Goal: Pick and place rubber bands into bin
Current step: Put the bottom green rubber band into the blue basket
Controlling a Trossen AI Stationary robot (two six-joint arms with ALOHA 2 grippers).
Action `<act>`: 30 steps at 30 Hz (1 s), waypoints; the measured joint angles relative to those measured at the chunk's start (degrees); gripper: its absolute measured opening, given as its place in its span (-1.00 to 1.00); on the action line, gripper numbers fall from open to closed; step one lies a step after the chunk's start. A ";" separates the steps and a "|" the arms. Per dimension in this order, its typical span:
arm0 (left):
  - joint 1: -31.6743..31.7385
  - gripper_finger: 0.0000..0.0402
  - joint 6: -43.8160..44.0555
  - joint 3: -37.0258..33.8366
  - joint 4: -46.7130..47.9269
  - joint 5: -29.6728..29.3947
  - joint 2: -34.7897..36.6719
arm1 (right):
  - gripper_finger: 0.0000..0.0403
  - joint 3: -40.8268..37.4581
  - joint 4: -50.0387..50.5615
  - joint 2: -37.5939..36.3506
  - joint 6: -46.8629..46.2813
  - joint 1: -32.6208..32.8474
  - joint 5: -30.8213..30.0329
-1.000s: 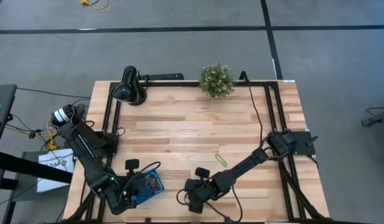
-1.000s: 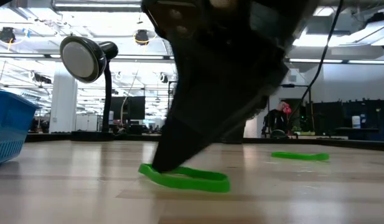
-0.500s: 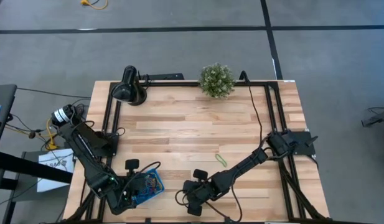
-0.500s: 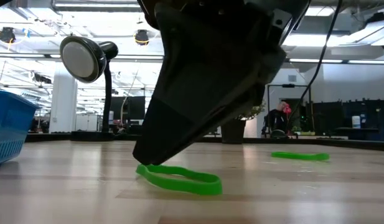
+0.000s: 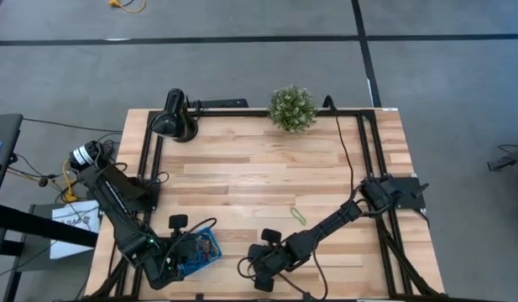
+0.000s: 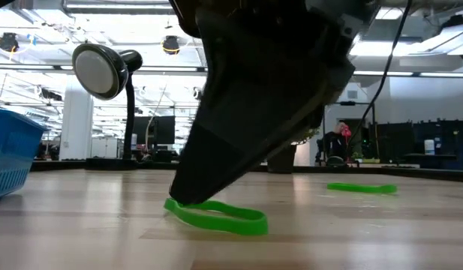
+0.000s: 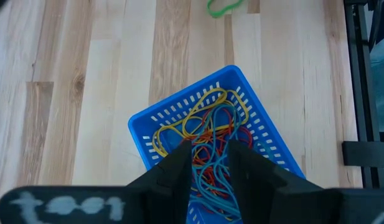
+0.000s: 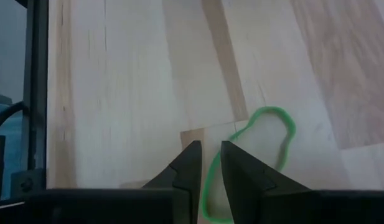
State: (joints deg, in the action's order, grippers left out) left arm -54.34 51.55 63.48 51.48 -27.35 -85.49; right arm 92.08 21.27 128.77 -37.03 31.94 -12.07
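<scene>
A green rubber band (image 8: 266, 134) lies on the wooden table near its front edge, and my right gripper (image 8: 208, 163) is part open at its end; in the low view the gripper (image 6: 182, 201) stands on that band (image 6: 223, 217). In the high view the right gripper (image 5: 255, 268) hides it. A second green band (image 5: 298, 215) lies farther back (image 6: 362, 187). The blue bin (image 5: 204, 247) at the front left holds several coloured rubber bands (image 7: 207, 134). My left gripper (image 7: 207, 155) hovers open above the bin. My right gripper has the near end of the green loop (image 8: 211, 180) between its two fingers, one strand running up through the narrow gap. The fingers slant down from the table's right. The rest of the loop (image 6: 239, 219) lies flat and slack on the table.
A black round lamp (image 5: 173, 117) and a small potted plant (image 5: 292, 107) stand at the table's far edge. Black frame rails and cables (image 5: 359, 151) run along the table's right side. Bare wood lies between the bin and the second band.
The green band under my right gripper has slid a little toward the table's left, still flat on the wood. The gripper's fingers have tipped slightly while staying on the band's end.
</scene>
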 joint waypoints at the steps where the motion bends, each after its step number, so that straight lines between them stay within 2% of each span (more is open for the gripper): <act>1: 0.02 -0.53 0.00 0.00 0.00 0.00 0.00 | -0.72 -0.50 -0.57 -0.03 -0.01 0.00 0.00; 11: 0.02 -0.53 -0.02 0.00 0.00 0.00 0.00 | -0.72 -3.32 -2.14 -0.19 -0.19 0.28 -0.35; 14: 0.02 -0.53 0.00 0.00 0.00 -0.02 0.00 | -0.74 -4.48 -3.01 -0.37 2.39 0.28 -0.47; 21: 0.02 -0.53 0.00 0.00 0.00 0.00 0.00 | -0.96 -6.03 -3.88 -0.50 5.99 0.31 -1.73; 25: 0.02 -0.53 0.00 0.00 0.00 0.00 0.00 | -0.97 -6.32 -6.79 -0.42 6.57 0.31 -2.42; 30: 0.02 -0.53 -0.26 0.00 0.00 -0.02 0.00 | -0.99 -3.26 -10.51 0.54 15.95 -0.01 -5.66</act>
State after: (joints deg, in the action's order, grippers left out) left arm -54.33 51.29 63.48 51.48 -27.38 -85.49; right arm 88.82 10.75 129.31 -21.08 31.93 -17.73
